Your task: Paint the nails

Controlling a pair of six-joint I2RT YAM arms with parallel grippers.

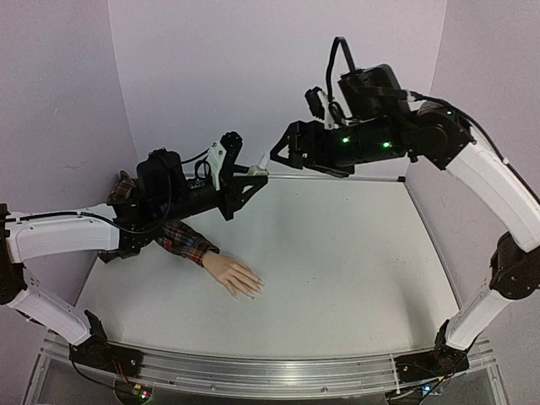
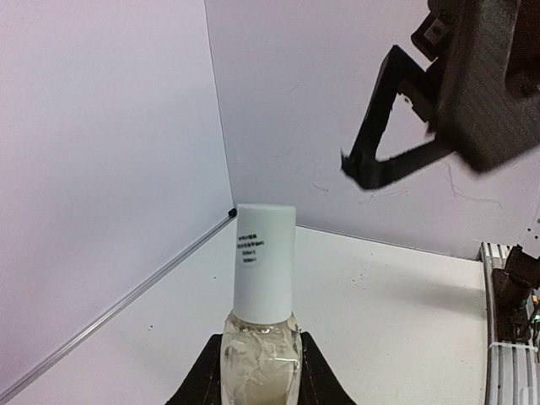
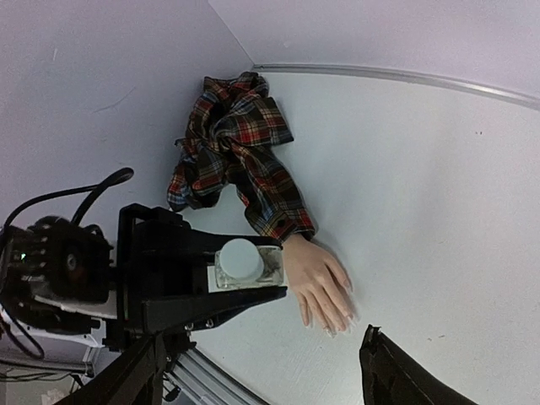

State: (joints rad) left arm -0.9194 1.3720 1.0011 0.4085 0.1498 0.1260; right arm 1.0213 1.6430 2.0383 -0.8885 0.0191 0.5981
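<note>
The pale peach mannequin hand (image 1: 234, 276) lies palm down on the white table, its red plaid sleeve (image 1: 184, 240) running back left. Its tiny nails (image 3: 336, 323) show at the fingertips in the right wrist view. My left gripper (image 1: 256, 174) is shut on a small glass bottle (image 2: 260, 354) with a white cap (image 2: 264, 261), held upright in the air above the table. My right gripper (image 1: 278, 153) is open and empty, just above and beside the cap. One of its fingers (image 2: 377, 143) hangs above the bottle in the left wrist view.
The plaid cloth bunches in the back left corner (image 3: 232, 126). Lilac walls close the table at the back and on both sides. A metal rail (image 1: 253, 371) runs along the near edge.
</note>
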